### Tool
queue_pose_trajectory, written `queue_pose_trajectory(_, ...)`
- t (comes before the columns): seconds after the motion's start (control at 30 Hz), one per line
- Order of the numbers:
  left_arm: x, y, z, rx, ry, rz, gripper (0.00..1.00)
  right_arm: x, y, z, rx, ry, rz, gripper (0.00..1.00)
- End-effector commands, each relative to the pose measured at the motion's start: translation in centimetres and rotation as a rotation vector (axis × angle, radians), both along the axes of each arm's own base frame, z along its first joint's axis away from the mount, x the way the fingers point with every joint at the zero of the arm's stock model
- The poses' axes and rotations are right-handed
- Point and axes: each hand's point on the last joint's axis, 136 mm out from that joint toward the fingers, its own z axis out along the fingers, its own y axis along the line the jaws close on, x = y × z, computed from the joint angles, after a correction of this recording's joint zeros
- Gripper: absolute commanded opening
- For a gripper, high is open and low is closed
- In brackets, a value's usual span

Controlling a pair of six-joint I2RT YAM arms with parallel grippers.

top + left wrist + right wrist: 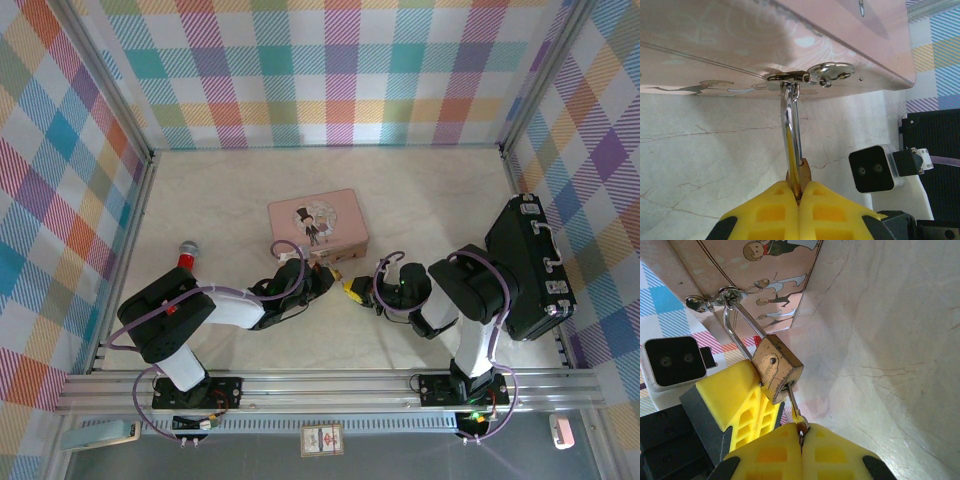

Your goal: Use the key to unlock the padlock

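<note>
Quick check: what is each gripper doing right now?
Left gripper: closed, holding the padlock by its shackle.
Right gripper: closed, holding the key, its tip at the padlock's base.

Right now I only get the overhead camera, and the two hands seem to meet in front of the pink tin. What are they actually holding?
Observer: The left hand is clamped shut on the shackle of the padlock.
Operator: And the other one?
Observer: The right hand pinches the key, whose blade goes into the bottom of the padlock.
Operator: Is the lock fastened to anything?
Observer: Its shackle runs through the hasp on the pink tin.
</note>
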Motion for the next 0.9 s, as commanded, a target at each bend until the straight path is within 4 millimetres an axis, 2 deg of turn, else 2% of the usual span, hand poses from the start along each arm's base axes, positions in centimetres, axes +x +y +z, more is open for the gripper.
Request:
queue_pose_trajectory(0.0, 1.3, 0.2, 2.4, -0.076, -0.063, 0.041, 0.0, 0.5, 0.5, 1.8, 0.042, -0.053, 0.012, 0.0)
queue_pose_trajectory(0.33, 1.1, 0.1, 2.8, -0.121, -0.056, 0.042, 0.0, 0.9, 0.5, 1.8, 0.028, -0.097, 0.013, 0.0)
queue_pose_trajectory(0.53, 1.0, 0.0, 3.0, -0.129, -0.057, 0.038, 0.0, 1.4, 0.1, 1.2, 0.006, -0.122, 0.014, 0.0)
queue_pose_trajectory(0.87, 1.0, -0.3, 3.5, -0.175, -0.059, 0.031, 0.0, 1.9, 0.5, 2.4, 0.019, -0.191, 0.042, 0.0)
